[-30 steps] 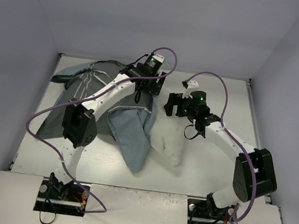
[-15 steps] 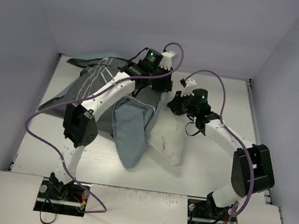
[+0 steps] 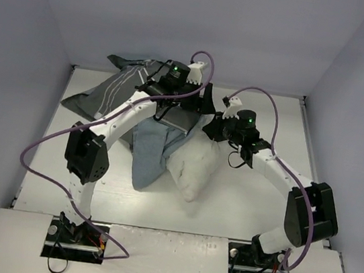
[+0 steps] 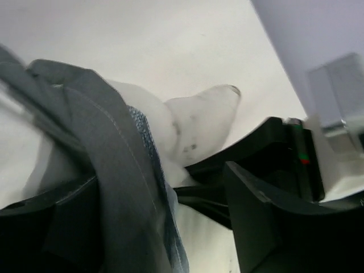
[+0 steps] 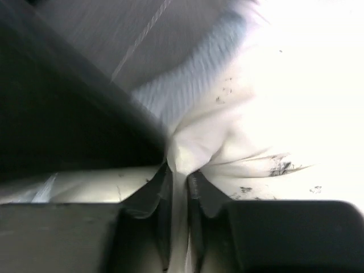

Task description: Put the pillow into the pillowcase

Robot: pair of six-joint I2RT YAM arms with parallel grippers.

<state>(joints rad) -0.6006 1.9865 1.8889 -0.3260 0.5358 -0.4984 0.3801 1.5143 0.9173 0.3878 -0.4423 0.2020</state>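
Biggest thing first: the pillowcase sprawled across the far left of the table, dark stripes up, its pale reverse hanging down against the pillow. It was thin, limp and light. I judged it would bunch and slip, so the hem of the mouth was the place to take it. The pillow lay mid-table, far end up at that mouth; whether any of it sat inside, I couldn't tell. It was soft and bulky and bound to sag, so a pinched corner looked the best grip. My left gripper stood wide, grey hem draped over one finger. My right gripper was clamped tight on a fold of white pillow fabric.
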